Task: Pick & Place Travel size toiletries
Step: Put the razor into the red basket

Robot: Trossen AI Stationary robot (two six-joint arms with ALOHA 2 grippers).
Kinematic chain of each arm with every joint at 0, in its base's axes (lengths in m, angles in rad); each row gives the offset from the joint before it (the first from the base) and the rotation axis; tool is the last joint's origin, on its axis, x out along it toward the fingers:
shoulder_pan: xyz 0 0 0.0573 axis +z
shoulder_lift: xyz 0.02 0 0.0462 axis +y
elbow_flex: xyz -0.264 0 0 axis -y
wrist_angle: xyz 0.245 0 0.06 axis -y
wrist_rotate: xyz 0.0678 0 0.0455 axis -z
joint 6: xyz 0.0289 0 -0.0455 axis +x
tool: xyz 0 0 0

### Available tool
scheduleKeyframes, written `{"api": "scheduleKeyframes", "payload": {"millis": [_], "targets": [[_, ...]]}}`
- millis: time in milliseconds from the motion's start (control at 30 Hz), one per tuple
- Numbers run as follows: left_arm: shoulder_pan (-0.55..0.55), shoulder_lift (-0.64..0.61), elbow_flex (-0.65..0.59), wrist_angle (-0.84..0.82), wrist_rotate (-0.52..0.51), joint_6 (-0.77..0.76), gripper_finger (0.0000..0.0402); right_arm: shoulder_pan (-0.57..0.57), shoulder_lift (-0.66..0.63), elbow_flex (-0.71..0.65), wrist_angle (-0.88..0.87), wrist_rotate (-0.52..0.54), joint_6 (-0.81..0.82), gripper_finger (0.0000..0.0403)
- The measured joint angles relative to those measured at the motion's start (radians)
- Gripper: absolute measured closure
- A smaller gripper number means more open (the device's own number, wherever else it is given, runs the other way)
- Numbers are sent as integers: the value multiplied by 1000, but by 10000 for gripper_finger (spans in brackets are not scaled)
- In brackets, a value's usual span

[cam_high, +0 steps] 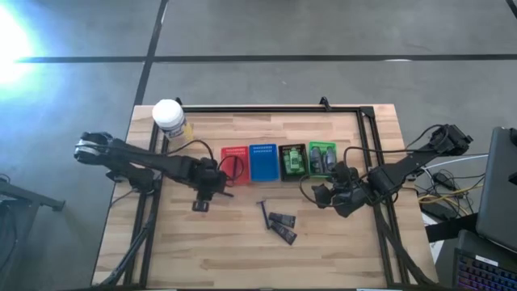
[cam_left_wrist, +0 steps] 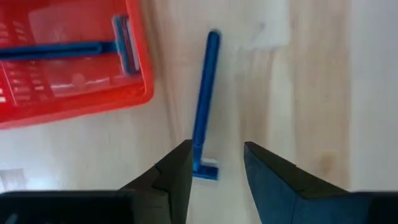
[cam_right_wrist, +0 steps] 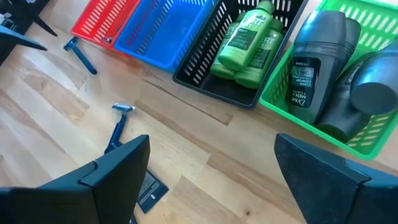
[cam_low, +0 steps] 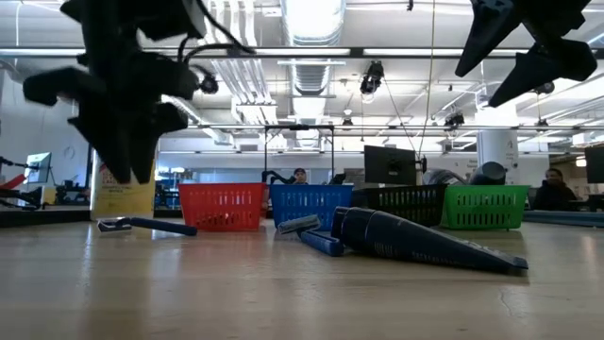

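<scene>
Table (cam_high: 242, 242) – pale matt wood; baskets (cam_right_wrist: 155, 31) – glossy perforated plastic.

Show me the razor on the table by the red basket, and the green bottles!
razor (cam_left_wrist: 204, 106), left wrist view, middle of its blue handle.
green bottles (cam_right_wrist: 247, 45), right wrist view, front label.
red basket (cam_left_wrist: 140, 68), left wrist view, side wall.

Light wood-plank table (cam_high: 218, 242) with black frame on grey concrete floor (cam_high: 266, 32), dark seam lines. Behind: open workspace, ceiling strip lights (cam_low: 311, 14), exposed ducts, monitors (cam_low: 389, 165), seated people (cam_low: 552, 189) far off.
</scene>
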Motion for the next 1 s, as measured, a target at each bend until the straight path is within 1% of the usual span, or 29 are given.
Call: {"api": "scheduleKeyframes", "payload": {"millis": [133, 233, 400, 533, 667, 800, 1000], "targets": [[0, 4, -53, 60, -12, 20, 248, 0, 0, 0, -4, 0, 18, 54], [0, 5, -88, 78, -20, 22, 226, -1, 0, 0, -4, -1, 19, 53], [7, 5, -138, 136, -30, 22, 176, -1, 0, 0, -4, -2, 40, 65], [13, 5, -158, 189, -31, 37, 162, -1, 0, 0, -4, -2, 45, 76], [37, 5, -187, 247, -25, 38, 176, -1, 0, 0, -4, -2, 45, 85], [67, 5, -217, 268, 1, 35, 208, 0, 0, 0, -4, -2, 52, 92], [80, 5, -218, 268, 22, 32, 262, 0, 0, 0, -4, -2, 52, 103]]}}
